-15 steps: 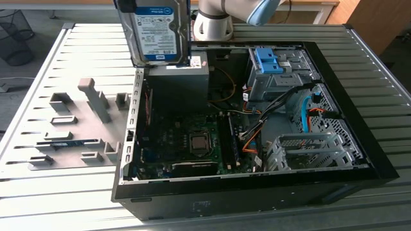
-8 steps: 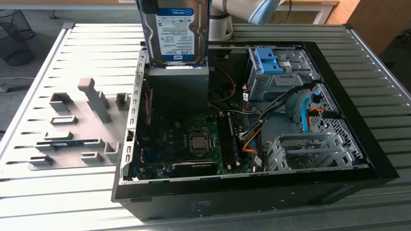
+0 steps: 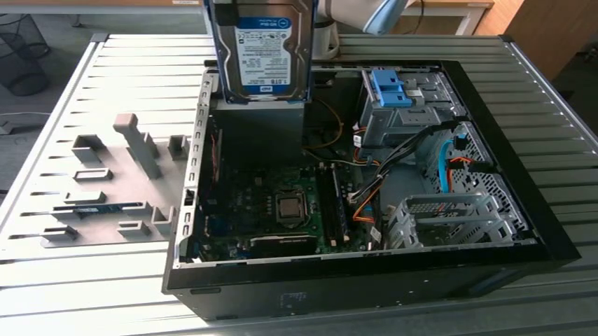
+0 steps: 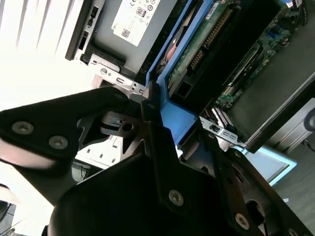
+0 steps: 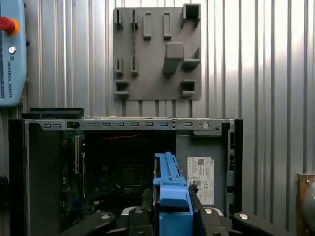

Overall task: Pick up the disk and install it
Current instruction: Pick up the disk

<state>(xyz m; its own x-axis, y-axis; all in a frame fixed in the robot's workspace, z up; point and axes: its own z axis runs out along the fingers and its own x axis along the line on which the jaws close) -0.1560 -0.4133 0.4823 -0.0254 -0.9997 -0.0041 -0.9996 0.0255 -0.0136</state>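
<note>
While the gripper (image 5: 172,214) clamps the disk (image 3: 262,49) by one edge, top centre of the exterior view, it could slip. The motherboard (image 3: 252,203) lies below.

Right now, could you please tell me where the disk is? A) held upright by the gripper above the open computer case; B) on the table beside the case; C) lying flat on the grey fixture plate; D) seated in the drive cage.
A: the disk hangs upright over the computer case, and in the first wrist view the gripper clamps its blue frame.
</note>
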